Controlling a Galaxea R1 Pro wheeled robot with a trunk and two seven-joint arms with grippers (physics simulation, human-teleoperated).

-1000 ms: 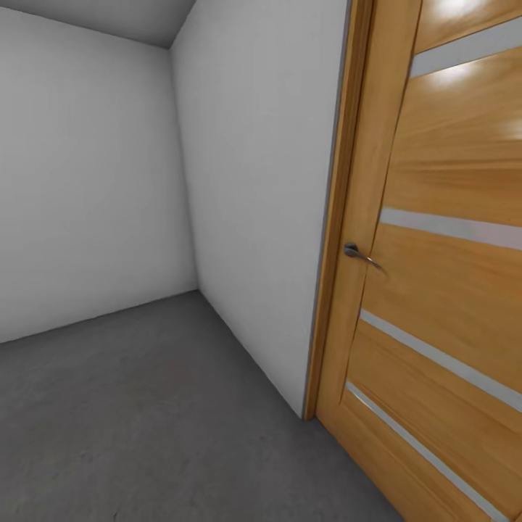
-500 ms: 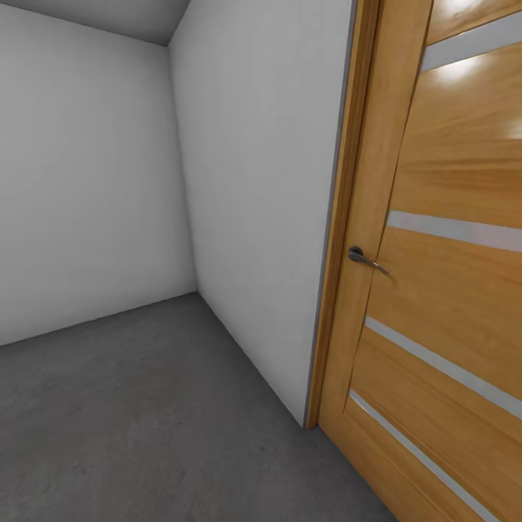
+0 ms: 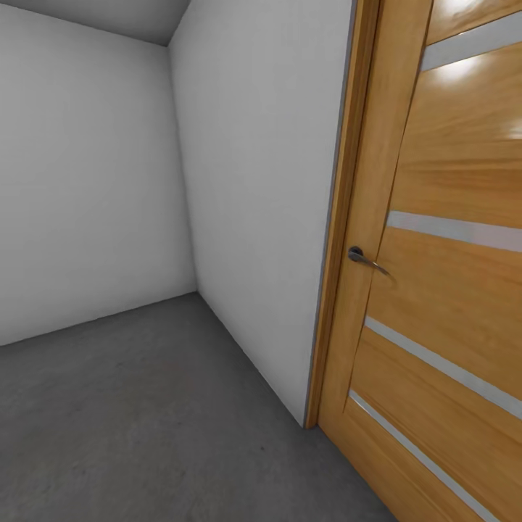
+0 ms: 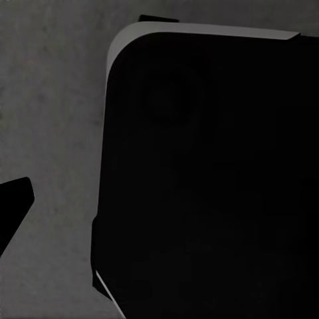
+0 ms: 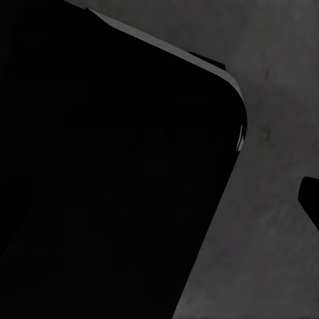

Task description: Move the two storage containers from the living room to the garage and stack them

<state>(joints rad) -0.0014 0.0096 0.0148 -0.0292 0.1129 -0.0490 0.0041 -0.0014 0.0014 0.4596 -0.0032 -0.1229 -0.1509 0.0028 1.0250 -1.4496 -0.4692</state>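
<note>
A corner of the garage is seen from the head view. Two plain white-grey walls [image 3: 94, 181] meet at the back, and the dark grey speckled floor [image 3: 145, 420] lies below them. At the right side, a wooden door [image 3: 449, 290] with pale stripes is set in its wooden frame [image 3: 348, 217], which is touching the end of the nearer wall. A small dark metal handle [image 3: 362, 257] is fixed on the door near the frame, about half way up.

In the left wrist view, a large black body with rounded corners [image 4: 212, 179] is seen over the same grey floor [image 4: 53, 100]; a thin pale edge runs along one side of it. A small black tip [image 4: 13, 206] is seen at the border of that picture, apart from the large body. What these parts are cannot be told. In the right wrist view, a similar black rounded body [image 5: 113, 166] is seen over the floor [image 5: 272, 93], and a small black piece [image 5: 310, 196] is at the border.

Whether the fingers of the left and right grippers are released or clenched cannot be told from these pictures. No place can be given for the containers from these views.
</note>
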